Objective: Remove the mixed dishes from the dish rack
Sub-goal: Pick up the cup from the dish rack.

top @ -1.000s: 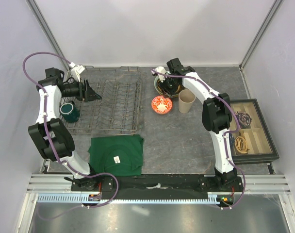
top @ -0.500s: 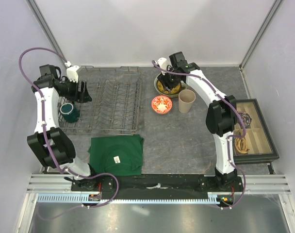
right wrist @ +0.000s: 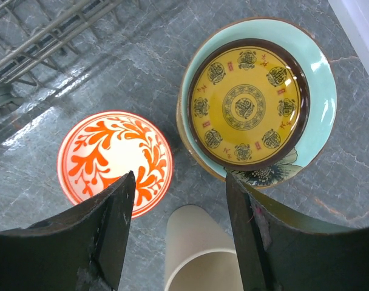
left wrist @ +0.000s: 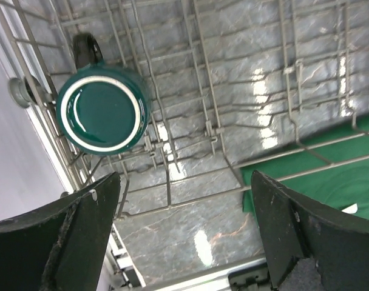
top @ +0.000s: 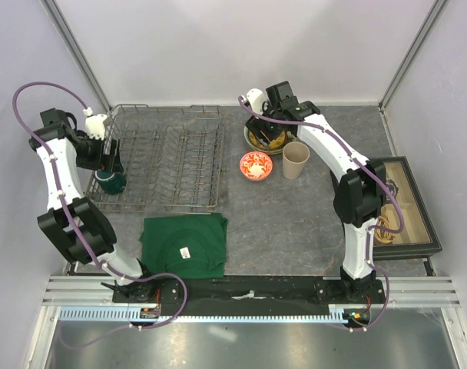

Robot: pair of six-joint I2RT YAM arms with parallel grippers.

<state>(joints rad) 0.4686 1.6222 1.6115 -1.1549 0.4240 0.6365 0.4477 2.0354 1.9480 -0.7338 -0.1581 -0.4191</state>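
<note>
The grey wire dish rack (top: 172, 165) holds only the dark green mug (top: 110, 183) in its left front corner; the mug stands upside down in the left wrist view (left wrist: 102, 112). My left gripper (top: 110, 159) hovers above the rack, just behind the mug, open and empty (left wrist: 184, 242). Right of the rack, on the table, the yellow-and-dark patterned plate (right wrist: 248, 103) lies on the pale teal plate (right wrist: 318, 66), which lies on the cream floral plate (right wrist: 263, 176). The red-and-white bowl (right wrist: 115, 160) and the tall beige cup (right wrist: 203, 254) stand beside them. My right gripper (right wrist: 179, 182) hangs open above them.
A folded dark green cloth (top: 183, 244) lies in front of the rack. A black compartment box (top: 399, 204) sits at the right edge. White walls close in the back and both sides. The rack's corner shows in the right wrist view (right wrist: 45, 42).
My left gripper has swung left across the rack and now points down near the mug. My right gripper has drawn back a little from the plate stack, opening.
</note>
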